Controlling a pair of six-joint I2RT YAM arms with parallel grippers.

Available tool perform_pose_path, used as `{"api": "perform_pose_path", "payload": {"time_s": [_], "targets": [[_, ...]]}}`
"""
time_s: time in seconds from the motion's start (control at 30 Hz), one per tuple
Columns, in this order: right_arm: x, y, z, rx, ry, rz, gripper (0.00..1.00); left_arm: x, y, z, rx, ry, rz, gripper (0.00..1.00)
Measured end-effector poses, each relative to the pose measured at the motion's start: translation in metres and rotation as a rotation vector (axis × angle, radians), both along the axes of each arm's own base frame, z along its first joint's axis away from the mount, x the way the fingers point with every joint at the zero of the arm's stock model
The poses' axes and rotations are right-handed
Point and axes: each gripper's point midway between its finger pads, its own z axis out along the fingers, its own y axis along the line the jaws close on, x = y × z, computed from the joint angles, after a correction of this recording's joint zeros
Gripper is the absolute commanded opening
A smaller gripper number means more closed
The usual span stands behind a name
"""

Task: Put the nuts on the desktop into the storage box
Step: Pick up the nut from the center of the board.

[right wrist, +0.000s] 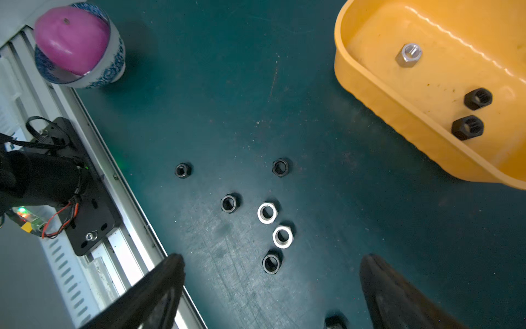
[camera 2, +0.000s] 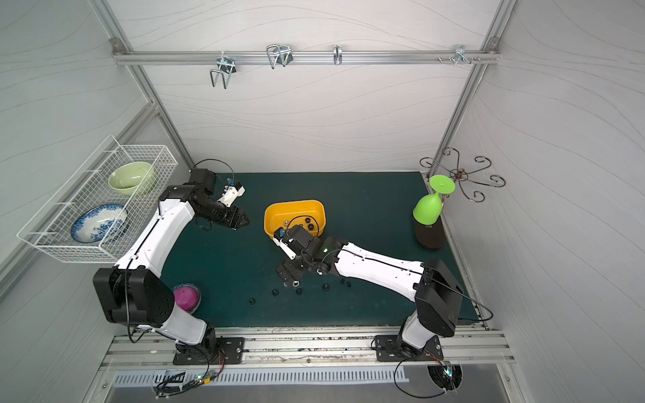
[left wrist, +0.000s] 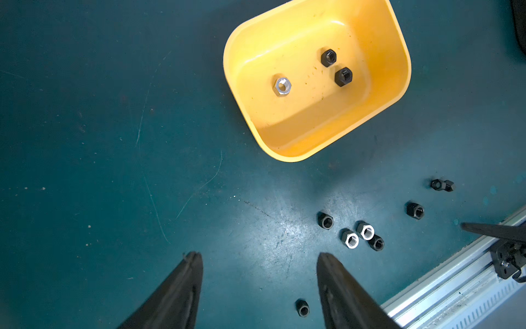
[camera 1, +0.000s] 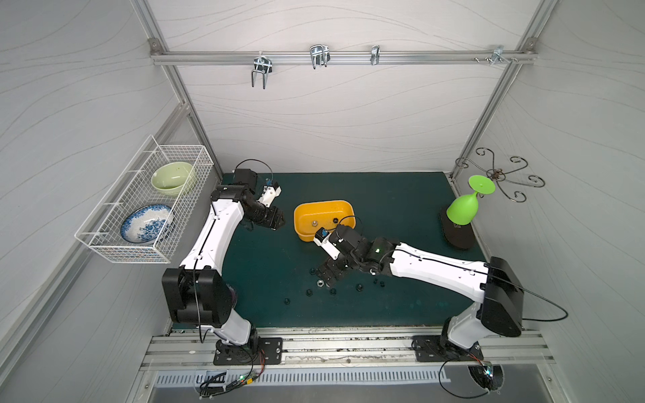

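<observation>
Three hexagonal metal nuts (left wrist: 282,86) in yellow plastic storage box (left wrist: 299,119); about eight left on teal desktop (left wrist: 113,142). Agape and empty: left gripper (left wrist: 259,256), right gripper (right wrist: 273,257).

The storage box (camera 1: 304,213), a shallow yellow-orange tub with rounded corners, sits upright and open near the middle of the dark teal desktop (camera 1: 391,202). Three nuts lie on its floor: a silver nut (left wrist: 282,86) on its own and two black nuts (left wrist: 328,57) close together. The other nuts lie loose on the desktop, apart from the box and nearer the front rail. Two shiny silver nuts (left wrist: 365,230) lie flat, side by side, holes up, among scattered black loose nuts (left wrist: 325,220). One black pair (left wrist: 442,185) is touching.
</observation>
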Motion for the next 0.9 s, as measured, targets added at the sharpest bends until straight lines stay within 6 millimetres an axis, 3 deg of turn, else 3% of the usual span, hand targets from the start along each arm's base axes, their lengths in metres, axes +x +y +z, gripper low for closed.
{"api": "perform_pose_path", "payload": {"time_s": [0.23, 0.47, 0.9], "targets": [[0.007, 0.020, -0.020, -0.021, 0.053, -0.021, 0.87, -0.007, 0.018, -0.020, 0.007, 0.047, 0.048, 0.69], [0.012, 0.038, -0.051, -0.066, 0.113, -0.038, 0.80, -0.018, 0.020, -0.036, 0.015, 0.087, 0.043, 0.70], [0.016, 0.052, -0.090, -0.131, 0.174, -0.049, 0.65, -0.019, 0.023, -0.041, 0.035, 0.090, 0.040, 0.70]]}}
